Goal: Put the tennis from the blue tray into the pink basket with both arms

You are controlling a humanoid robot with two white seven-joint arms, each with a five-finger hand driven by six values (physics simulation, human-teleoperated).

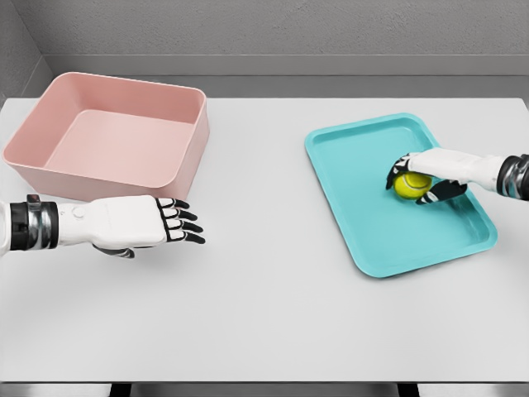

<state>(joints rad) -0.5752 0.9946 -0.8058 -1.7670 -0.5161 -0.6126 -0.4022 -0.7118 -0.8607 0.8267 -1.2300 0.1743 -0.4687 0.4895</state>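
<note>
Pink basket [111, 136] at your far left, nothing in it; blue tray [364, 223] at right holds the yellow-green tennis ball [411, 185]. Right hand [423, 175] curls round that ball. Left hand [136, 223] flat, fingers extended, holding nothing. Pale grey table [264, 314], grey wall [264, 33] behind

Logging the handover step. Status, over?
Right hand closed on tennis ball in blue tray. Left hand open, beside pink basket. Table between them clear.
</note>
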